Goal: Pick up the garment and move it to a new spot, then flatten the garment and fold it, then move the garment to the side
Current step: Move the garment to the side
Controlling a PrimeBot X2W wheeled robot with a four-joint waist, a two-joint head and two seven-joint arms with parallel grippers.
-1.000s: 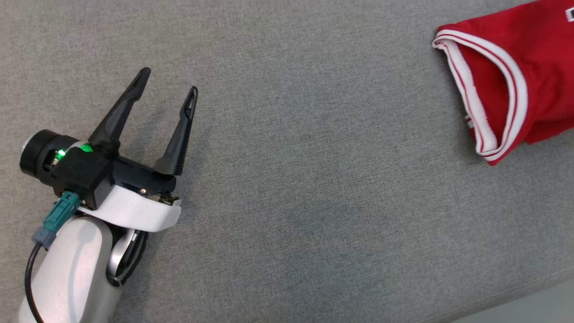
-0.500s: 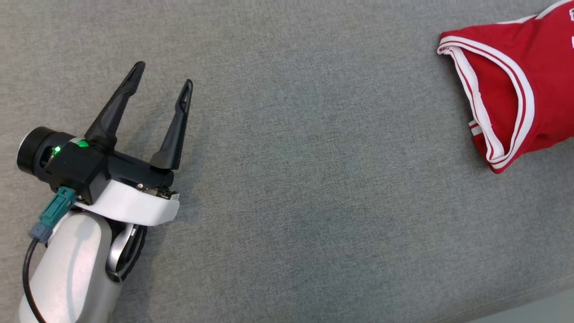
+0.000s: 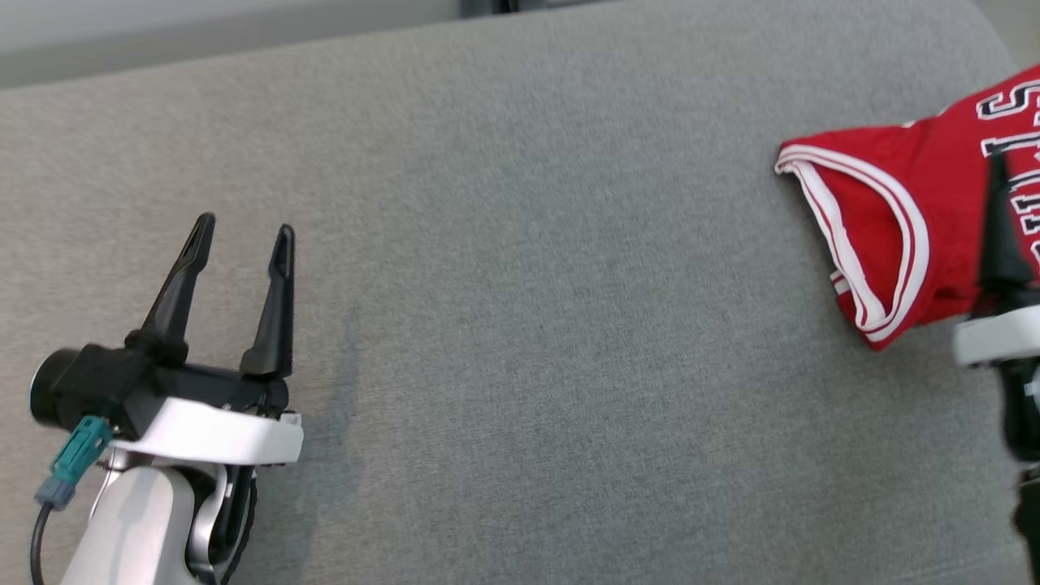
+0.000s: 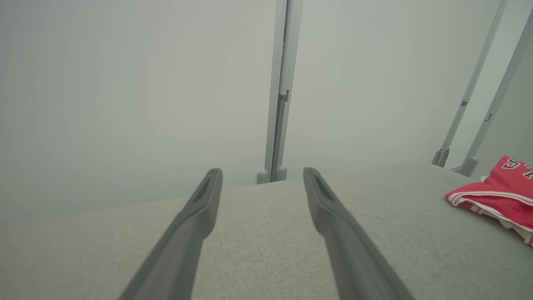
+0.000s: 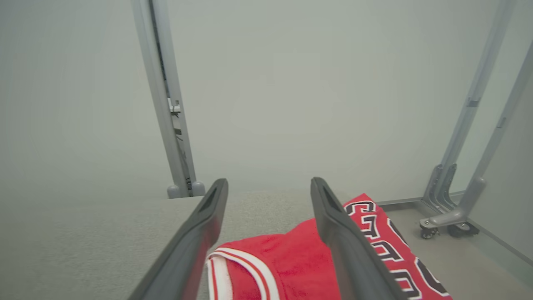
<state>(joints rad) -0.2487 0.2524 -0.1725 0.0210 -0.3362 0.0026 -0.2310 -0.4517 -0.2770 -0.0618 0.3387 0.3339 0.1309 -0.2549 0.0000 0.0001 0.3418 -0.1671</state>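
Observation:
The garment (image 3: 894,211), a red jersey with white trim and dark lettering, lies bunched on the grey fabric table (image 3: 528,325) at the right. My right gripper (image 5: 268,183) hovers open just above it, with nothing between its fingers. One dark finger (image 3: 998,244) of it rises in front of the jersey at the head view's right edge. Far to the left, my left gripper (image 3: 243,231) is open and empty over bare fabric. Its wrist view shows the left gripper (image 4: 262,173) and the garment (image 4: 499,196) off to the right.
The table's far edge (image 3: 244,69) runs along the top of the head view. Grey metal frame posts (image 5: 166,104) stand behind it against a pale wall. A post base on casters (image 5: 445,225) sits on the floor past the table's right end.
The head camera has tilted, so the whole picture has shifted down and the table's far edge shows. My right gripper's finger has come into view over the garment. The left gripper now points straighter up.

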